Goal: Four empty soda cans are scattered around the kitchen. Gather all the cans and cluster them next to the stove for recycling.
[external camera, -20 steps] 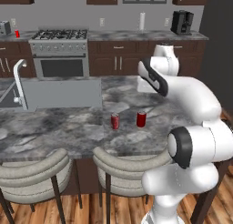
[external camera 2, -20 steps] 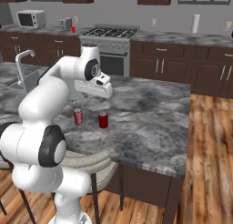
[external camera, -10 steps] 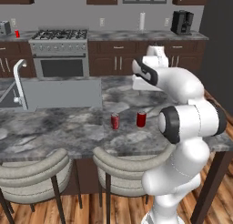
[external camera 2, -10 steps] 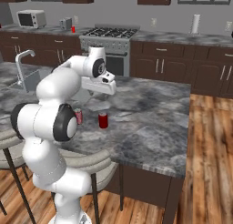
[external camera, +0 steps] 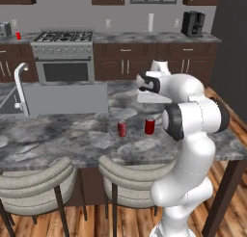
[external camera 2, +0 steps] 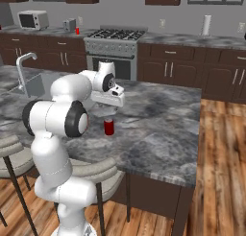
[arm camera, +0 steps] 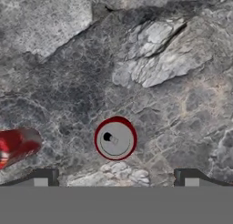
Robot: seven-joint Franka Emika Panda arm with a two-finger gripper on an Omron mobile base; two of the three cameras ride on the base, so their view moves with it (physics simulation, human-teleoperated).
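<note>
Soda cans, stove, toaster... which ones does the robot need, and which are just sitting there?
Needed:
two soda cans on the island
third soda can by the toaster
stove
gripper, open

Just there:
toaster
microwave
coffee maker
paper towel roll
sink faucet
stools

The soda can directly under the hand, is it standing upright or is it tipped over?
Upright. The hand view looks straight down on the soda can and shows its round silvery top ringed in red; the left base view shows it standing on the island counter.
</note>
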